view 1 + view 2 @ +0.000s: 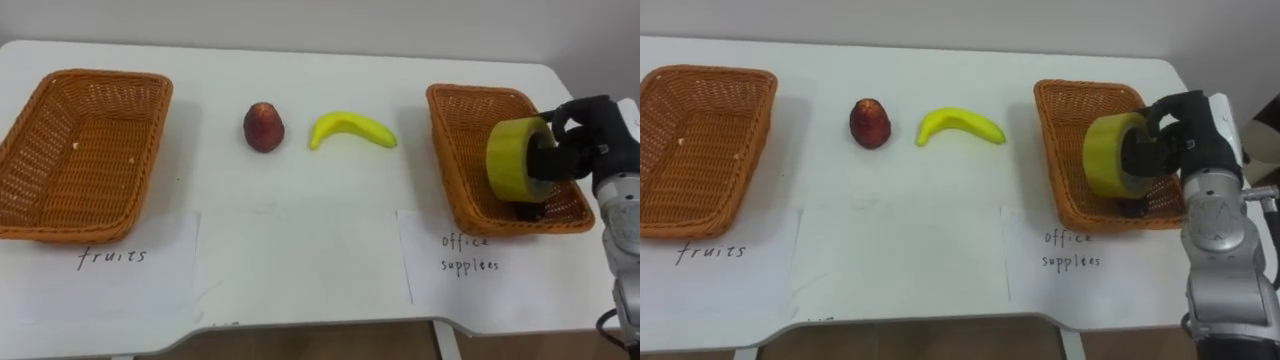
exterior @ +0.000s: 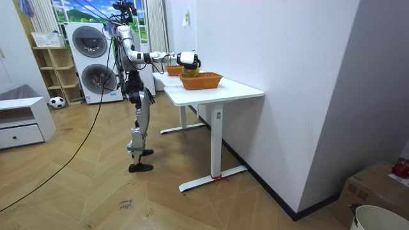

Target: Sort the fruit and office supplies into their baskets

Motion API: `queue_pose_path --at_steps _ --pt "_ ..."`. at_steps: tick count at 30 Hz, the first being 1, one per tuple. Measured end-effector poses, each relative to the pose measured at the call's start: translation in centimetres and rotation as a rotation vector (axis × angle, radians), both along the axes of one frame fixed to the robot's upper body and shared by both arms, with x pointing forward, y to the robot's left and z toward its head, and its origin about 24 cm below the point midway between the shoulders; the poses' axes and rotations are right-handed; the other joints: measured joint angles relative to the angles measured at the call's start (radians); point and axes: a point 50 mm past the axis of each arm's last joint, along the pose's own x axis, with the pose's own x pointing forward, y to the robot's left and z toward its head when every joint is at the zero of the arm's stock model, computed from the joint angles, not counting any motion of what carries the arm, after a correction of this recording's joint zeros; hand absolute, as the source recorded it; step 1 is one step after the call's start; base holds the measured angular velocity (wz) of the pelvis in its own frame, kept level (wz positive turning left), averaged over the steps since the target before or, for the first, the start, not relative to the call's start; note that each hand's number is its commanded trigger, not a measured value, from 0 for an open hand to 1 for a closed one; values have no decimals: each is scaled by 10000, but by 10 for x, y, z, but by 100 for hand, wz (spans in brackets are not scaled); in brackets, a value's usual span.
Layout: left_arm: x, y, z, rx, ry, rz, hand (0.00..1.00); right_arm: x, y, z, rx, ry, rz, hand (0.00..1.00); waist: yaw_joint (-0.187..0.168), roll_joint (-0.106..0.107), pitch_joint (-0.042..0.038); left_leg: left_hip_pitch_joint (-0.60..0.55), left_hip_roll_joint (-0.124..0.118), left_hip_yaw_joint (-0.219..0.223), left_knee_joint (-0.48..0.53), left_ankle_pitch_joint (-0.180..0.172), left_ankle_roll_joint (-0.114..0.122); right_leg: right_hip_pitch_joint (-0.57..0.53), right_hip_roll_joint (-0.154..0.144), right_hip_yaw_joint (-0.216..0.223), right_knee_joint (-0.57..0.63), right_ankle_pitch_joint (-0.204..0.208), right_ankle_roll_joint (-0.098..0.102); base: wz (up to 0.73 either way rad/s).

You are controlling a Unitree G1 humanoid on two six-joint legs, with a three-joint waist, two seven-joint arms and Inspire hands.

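Right robot hand (image 1: pixel 585 135) clasps the tape roll (image 1: pixel 515 158) over the office basket (image 1: pixel 450 160); I judge the red fruit (image 1: pixel 263 127) and banana (image 1: pixel 350 129), mid-surface, unsorted.

A white table (image 2: pixel 238 91) stands against the wall. Beyond its far end are stacked washing machines (image 2: pixel 96 61), a wooden shelf (image 2: pixel 54 67) and a football (image 2: pixel 57 101) on the floor. Past its near end sits a cardboard box (image 2: pixel 374 188).

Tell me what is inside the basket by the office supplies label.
The right hand holds a yellow tape roll over the right basket. A small dark shape shows in the basket beneath the roll; it is mostly covered, so I cannot identify it.
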Motion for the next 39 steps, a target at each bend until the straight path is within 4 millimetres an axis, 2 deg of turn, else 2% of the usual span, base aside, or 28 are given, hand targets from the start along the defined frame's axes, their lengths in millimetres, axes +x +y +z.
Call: queue_pose_path --at_steps 7,8,9,10,11,17,39 --pt "-3 1 0 -7 -27 362 0 0 0 -1 382 -51 19 100 3 6 -5 64 4 46 9 0 0 75 -4 -15 3 1 -2 0" --pt "-4 0 0 -28 -23 378 0 0 0 -3 445 0 -2 87 2 7 -5 97 5 56 8 0 0 108 -4 -18 3 2 -4 0" --pt "-4 0 0 -49 -26 384 0 0 0 -4 458 44 -10 52 6 7 -4 119 5 57 6 0 0 131 -4 -20 3 2 -4 0" --pt "-4 0 0 -57 -18 361 0 0 0 -7 469 178 -26 5 24 7 -5 168 5 58 3 -1 0 181 -3 -22 5 3 -4 0" --pt "-4 0 -1 -59 0 359 0 -1 -1 -9 476 266 -49 0 47 6 -5 186 5 58 3 -2 -1 202 -3 -26 5 3 -4 0" --pt "-3 -1 -1 -65 -9 322 0 -2 -3 -15 497 513 -207 0 244 29 -11 171 4 57 -2 -3 -2 212 -2 -26 17 10 -16 0" --pt "-5 -1 -1 -72 40 358 0 -2 -4 -13 350 318 -391 0 258 26 -2 181 5 57 -11 -3 -2 210 -15 -240 19 10 -15 0"
